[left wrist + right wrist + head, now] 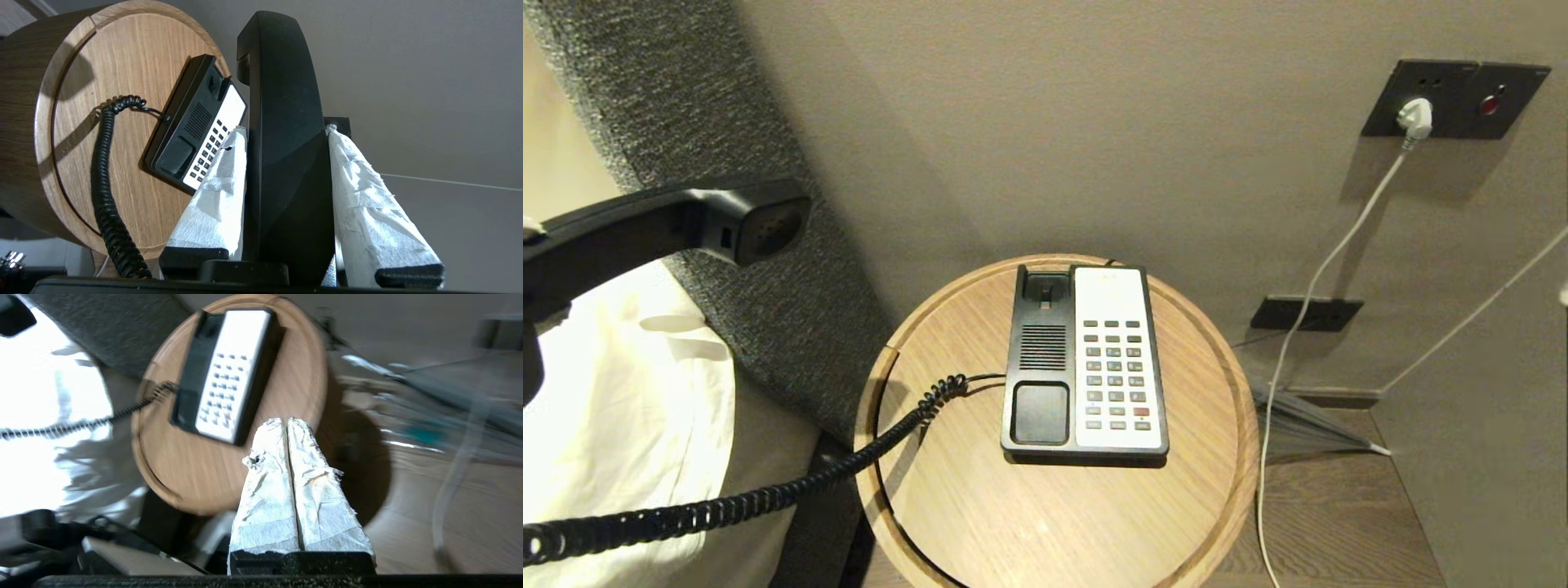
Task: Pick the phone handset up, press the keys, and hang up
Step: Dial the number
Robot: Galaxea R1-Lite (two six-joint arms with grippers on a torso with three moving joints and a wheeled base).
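long black phone handset (286,134), coiled cord (768,494)

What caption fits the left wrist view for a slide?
Left gripper holds the phone handset off the phone base, above the round wooden table.

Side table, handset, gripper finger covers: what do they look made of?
Side table: looks like light wood or veneer, matt, straight grain showing. Handset: black moulded plastic, smooth, faint sheen. Left gripper fingers: wrapped in white crinkled tape or tissue, can't tell which; right gripper likewise.
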